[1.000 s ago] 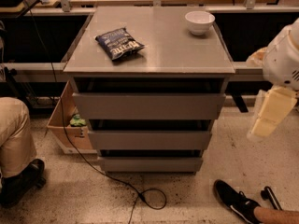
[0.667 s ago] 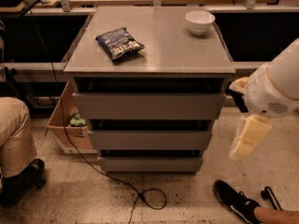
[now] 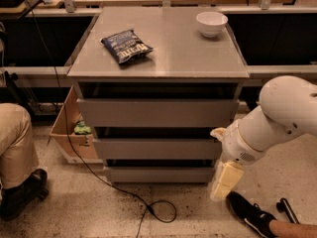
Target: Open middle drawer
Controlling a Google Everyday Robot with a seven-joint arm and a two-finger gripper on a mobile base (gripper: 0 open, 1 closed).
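A grey cabinet [image 3: 158, 58] stands in the middle of the camera view with three handleless drawers stacked in it. The middle drawer [image 3: 157, 148] has a flat front of medium height and sits flush between the taller top drawer [image 3: 157, 113] and the slimmer bottom drawer [image 3: 157, 174]. All three look closed. My white arm [image 3: 277, 118] comes in from the right. My cream gripper [image 3: 225, 180] hangs pointing down at the cabinet's lower right corner, beside the bottom drawer's right end and just below the middle drawer's right end.
A dark chip bag [image 3: 126, 45] and a white bowl [image 3: 211, 23] sit on the cabinet top. A cardboard box [image 3: 69, 133] stands left of the cabinet. A black cable [image 3: 148, 207] loops on the floor. A person's leg and shoe [image 3: 20, 192] are at left, and another shoe [image 3: 250, 214] at bottom right.
My arm has swung left and down from the right edge of the view. The gripper has moved from beside the top drawer's height down to the cabinet's lower right corner. The drawers have not moved.
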